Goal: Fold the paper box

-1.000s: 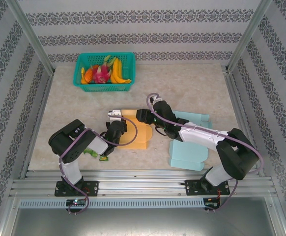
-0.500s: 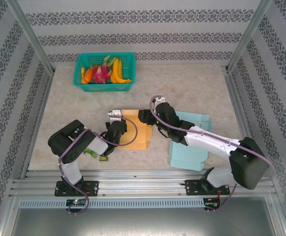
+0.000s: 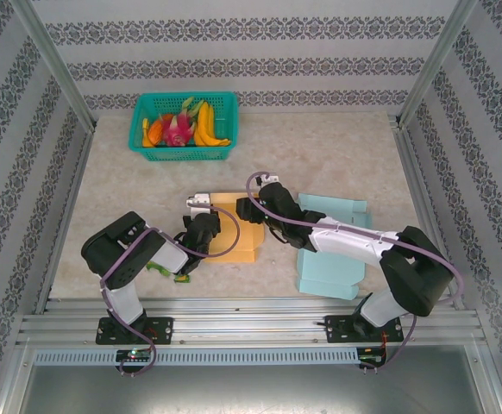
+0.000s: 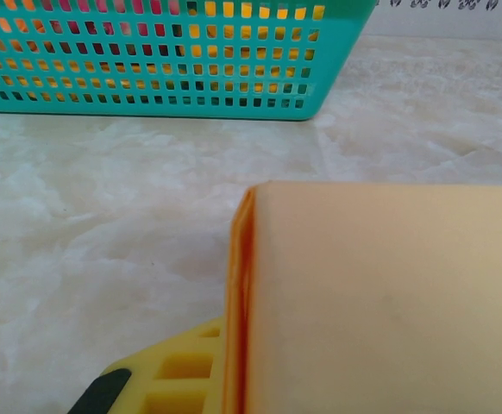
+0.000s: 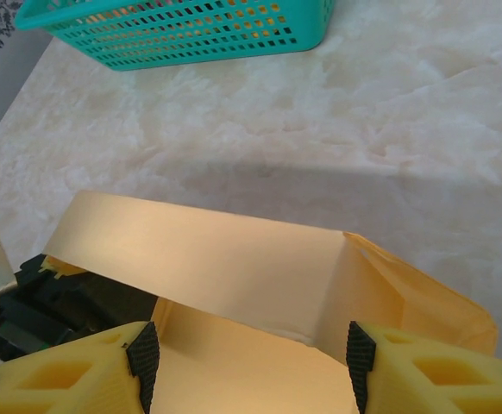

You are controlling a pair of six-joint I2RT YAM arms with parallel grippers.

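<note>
While right hand (image 5: 251,349) hangs splayed, box (image 5: 225,259) below

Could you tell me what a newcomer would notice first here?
The orange paper box at the table's centre, the left gripper pinching its left wall, the right gripper open over it. Then the teal basket of bright fruit at far left and a pale blue box on the right.
</note>
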